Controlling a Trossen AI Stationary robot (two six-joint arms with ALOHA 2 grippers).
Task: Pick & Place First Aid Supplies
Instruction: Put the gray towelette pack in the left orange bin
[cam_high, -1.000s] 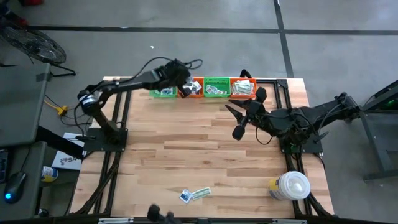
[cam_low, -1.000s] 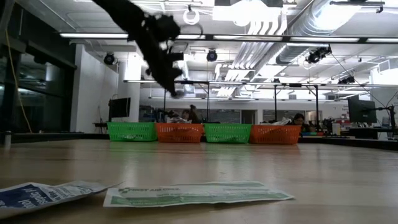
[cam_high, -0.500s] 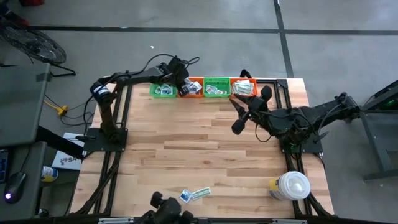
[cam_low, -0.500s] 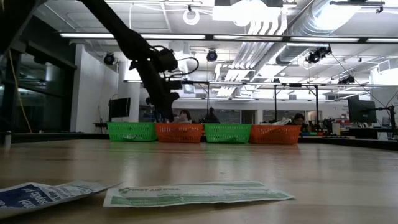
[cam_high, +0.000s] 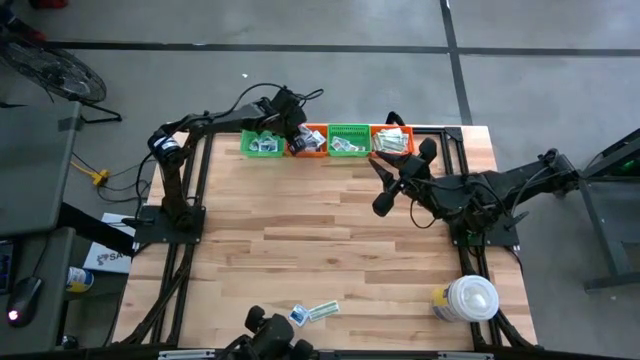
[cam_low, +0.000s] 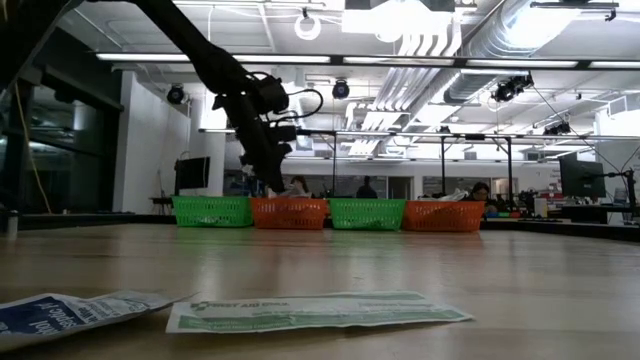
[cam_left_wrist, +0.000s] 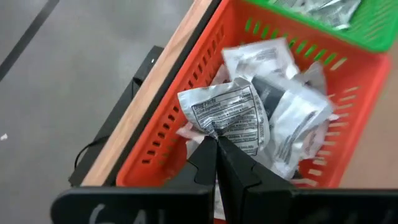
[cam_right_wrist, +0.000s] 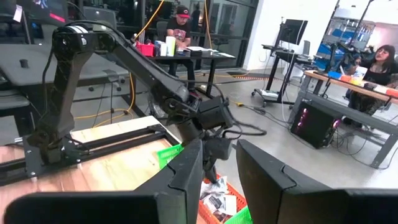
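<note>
Four baskets stand in a row at the table's far edge: green (cam_high: 262, 146), orange (cam_high: 309, 141), green (cam_high: 348, 139), orange (cam_high: 391, 141), each with first aid packets inside. My left gripper (cam_left_wrist: 217, 142) hangs over the left orange basket (cam_left_wrist: 186, 118), shut on a crumpled white-grey printed packet (cam_left_wrist: 230, 112). Several like packets (cam_left_wrist: 292, 124) lie in that basket. Two more packets (cam_high: 298, 316) (cam_high: 323, 310) lie flat on the table near its front edge. My right gripper (cam_high: 379, 188) is raised right of centre, open, with nothing between its fingers (cam_right_wrist: 186, 174). My left gripper pinches the packet by a crumpled corner (cam_left_wrist: 217, 132) between its two fingertips. The fingers slant down from the table's left side. The packet stands out beyond the fingertips over the basket's other packets; whether it touches them I cannot tell.
A big white round lidded container (cam_high: 470, 298) stands at the table's near right corner. The wide wooden middle of the table (cam_high: 300, 230) is bare. Beyond the far edge the room holds desks and seated people (cam_right_wrist: 180, 25).
My left gripper, shut on the packet, has come down toward the left orange basket at the far edge while its arm swung round; in the last half second it has hardly moved. My right gripper has turned slightly in place.
</note>
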